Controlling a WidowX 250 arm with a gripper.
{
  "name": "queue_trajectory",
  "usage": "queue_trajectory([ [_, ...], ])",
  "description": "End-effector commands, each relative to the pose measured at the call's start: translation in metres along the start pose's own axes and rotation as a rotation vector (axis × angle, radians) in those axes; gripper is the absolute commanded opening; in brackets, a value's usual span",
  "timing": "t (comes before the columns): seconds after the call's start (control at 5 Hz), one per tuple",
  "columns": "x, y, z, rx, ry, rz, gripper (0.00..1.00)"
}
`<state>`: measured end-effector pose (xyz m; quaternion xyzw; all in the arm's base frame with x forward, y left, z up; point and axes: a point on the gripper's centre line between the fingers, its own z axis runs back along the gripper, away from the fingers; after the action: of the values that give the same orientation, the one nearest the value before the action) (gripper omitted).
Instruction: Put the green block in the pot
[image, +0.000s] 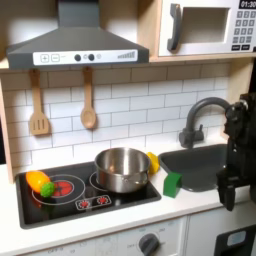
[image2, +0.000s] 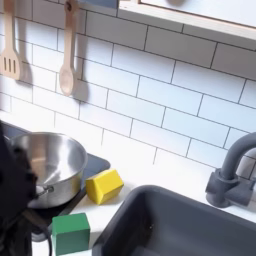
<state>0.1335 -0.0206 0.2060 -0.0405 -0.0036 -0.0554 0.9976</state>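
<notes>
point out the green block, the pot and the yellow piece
green block (image2: 70, 233), second exterior view, front face
pot (image: 121, 168), first exterior view, front wall
yellow piece (image2: 104, 185), second exterior view, top face

The arm (image: 238, 140) is cut off by the first exterior view's right edge, its gripper's jaws unreadable. The pot (image2: 45, 165) has its near rim hidden by a dark blurred shape in the second exterior view.

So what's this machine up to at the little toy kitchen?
A robot arm stands at the first exterior view's right, over the toy sink. It isn't holding anything that I can see, and its fingers are too dark to tell open from shut. The green block lies on the counter between the stove and the sink, not yet in the silver pot, which sits on the stovetop. A yellow toy piece lies beside the pot.
</notes>
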Motion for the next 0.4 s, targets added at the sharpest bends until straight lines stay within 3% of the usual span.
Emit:
queue_trajectory([
  [0.0, 0.017, 0.010, -0.005, 0.020, -0.032, -0.017, 1.00],
  [0.2, 0.028, 0.017, -0.008, 0.001, -0.057, 0.032, 1.00],
])
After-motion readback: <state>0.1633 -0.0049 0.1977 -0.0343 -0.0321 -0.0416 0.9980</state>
